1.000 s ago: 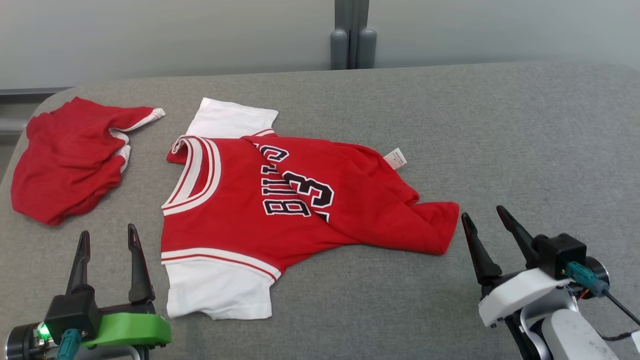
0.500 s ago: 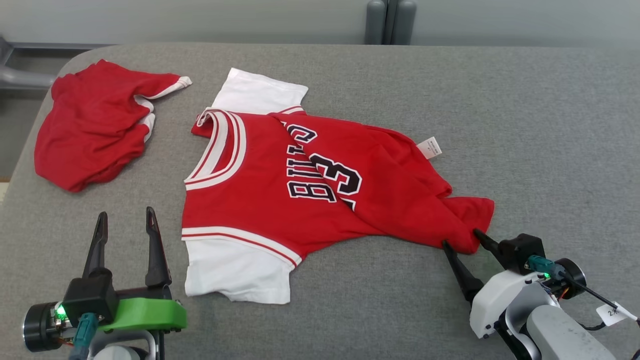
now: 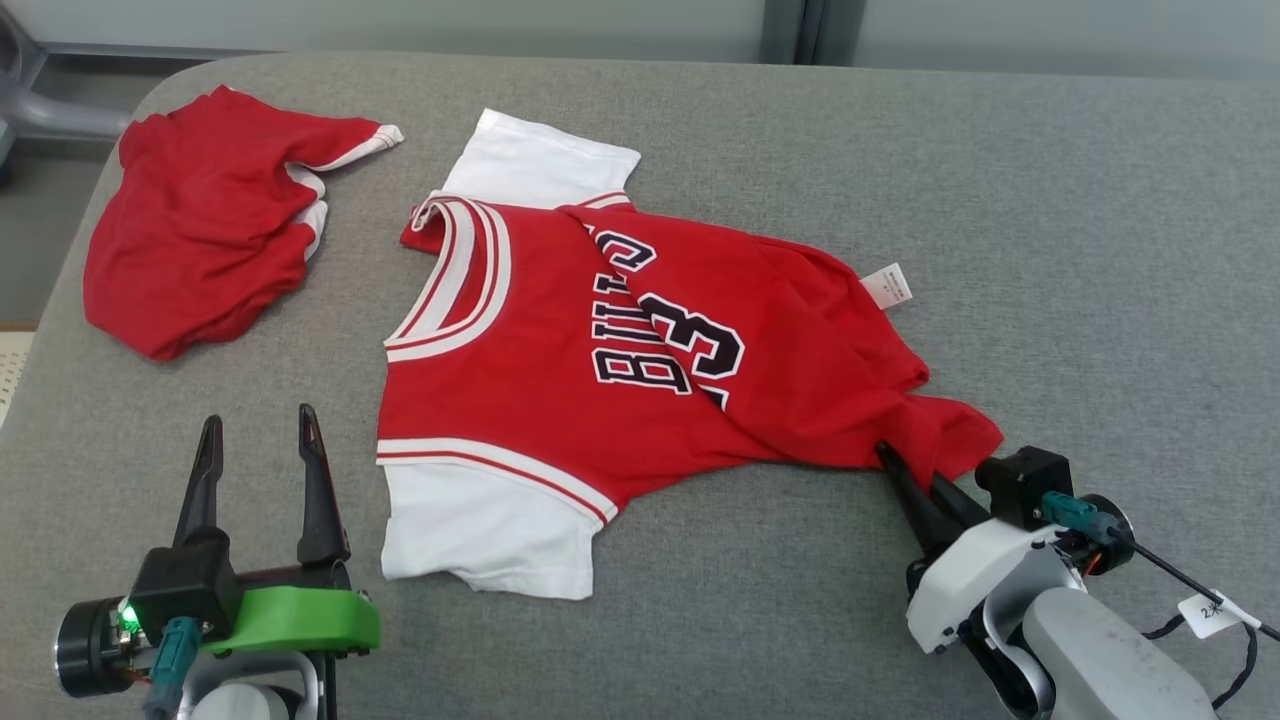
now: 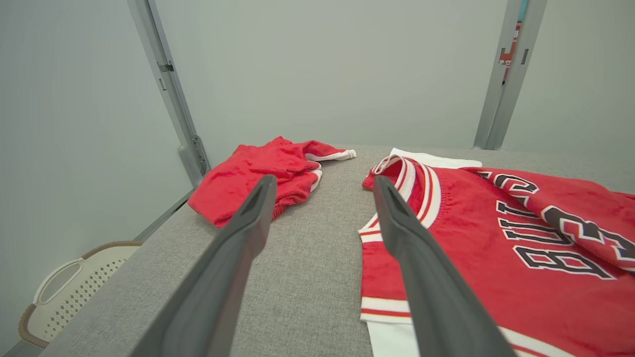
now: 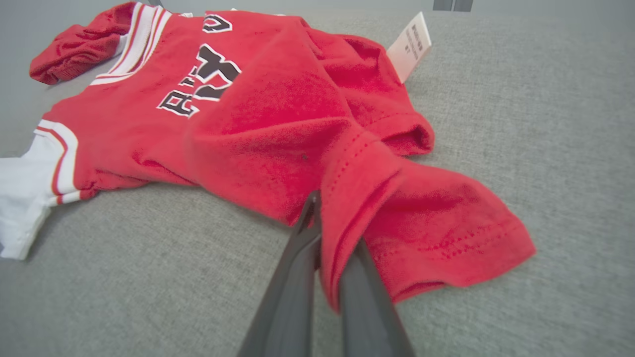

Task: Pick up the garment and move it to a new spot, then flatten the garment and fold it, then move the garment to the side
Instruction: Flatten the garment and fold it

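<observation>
One jersey [image 3: 520, 390], long axis left-right, collar leftward

1. Here's the table [image 3: 1050, 250]: grey woven fabric on top, with a rounded corner at the far left.
2. Behind it runs a plain, pale grey-green wall [image 4: 322, 64], evenly lit, with no hard shadows.
3. A grey metal post [image 4: 171, 94] rises by the table's left corner. A second post [image 4: 506, 74] stands further right and carries a small reddish mark, too small to read.
4. Low beside the table sits a cream perforated basket [image 4: 64, 292] with a brown rim.
5. Past the left edge there's grey floor [image 3: 30, 230], apparently smooth.
</observation>
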Robot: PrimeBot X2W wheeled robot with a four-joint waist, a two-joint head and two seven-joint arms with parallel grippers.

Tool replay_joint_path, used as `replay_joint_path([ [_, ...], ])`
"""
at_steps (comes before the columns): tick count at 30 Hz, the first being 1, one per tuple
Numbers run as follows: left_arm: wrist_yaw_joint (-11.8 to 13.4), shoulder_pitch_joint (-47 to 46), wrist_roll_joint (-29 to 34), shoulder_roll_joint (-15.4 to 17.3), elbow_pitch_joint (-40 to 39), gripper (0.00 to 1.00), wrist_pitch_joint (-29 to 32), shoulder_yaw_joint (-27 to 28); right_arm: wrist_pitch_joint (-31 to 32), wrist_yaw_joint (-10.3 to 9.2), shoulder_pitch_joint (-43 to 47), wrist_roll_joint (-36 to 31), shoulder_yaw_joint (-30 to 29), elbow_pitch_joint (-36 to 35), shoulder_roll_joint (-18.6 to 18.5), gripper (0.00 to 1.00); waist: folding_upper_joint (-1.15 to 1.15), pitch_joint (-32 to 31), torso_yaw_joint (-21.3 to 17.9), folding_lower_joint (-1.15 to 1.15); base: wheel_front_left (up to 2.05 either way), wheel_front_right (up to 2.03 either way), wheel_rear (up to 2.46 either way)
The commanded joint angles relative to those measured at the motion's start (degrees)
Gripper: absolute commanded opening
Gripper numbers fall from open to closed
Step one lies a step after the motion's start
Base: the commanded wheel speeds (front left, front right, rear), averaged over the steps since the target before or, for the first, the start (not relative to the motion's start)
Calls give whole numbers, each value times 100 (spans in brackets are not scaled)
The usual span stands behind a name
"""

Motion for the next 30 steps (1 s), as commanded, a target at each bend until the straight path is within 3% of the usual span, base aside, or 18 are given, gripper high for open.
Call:
replay_joint_path([
  [1,-21,101,46,10,27,100,-19,50,-44,0,158,7,-12,-165,18,0,0,-196,-172,0,0,0,0],
  [8,-150,119,82,9,74,100,-19,134,-62,0,1170,220,-231,-1486,58,0,0,-447,-439,0,0,0,0],
  [15,-181,65,124,9,75,100,-18,152,482,0,2227,642,-553,-2912,85,0,0,-395,-653,0,0,0,0],
  [19,-151,11,128,10,67,100,-18,165,937,0,2631,940,-816,-3342,87,0,0,-320,-716,0,0,0,0],
  [20,-143,2,125,10,64,100,-18,161,1051,0,2689,937,-856,-3361,40,9,0,-306,-723,0,0,0,0],
  [21,-129,-3,123,10,62,100,-18,155,1149,0,2741,945,-944,-3356,20,100,0,-291,-732,0,0,0,0],
  [30,-70,-50,122,10,62,100,-18,98,1062,0,2241,500,-1550,-3408,-242,100,0,-252,-709,0,0,0,0],
])
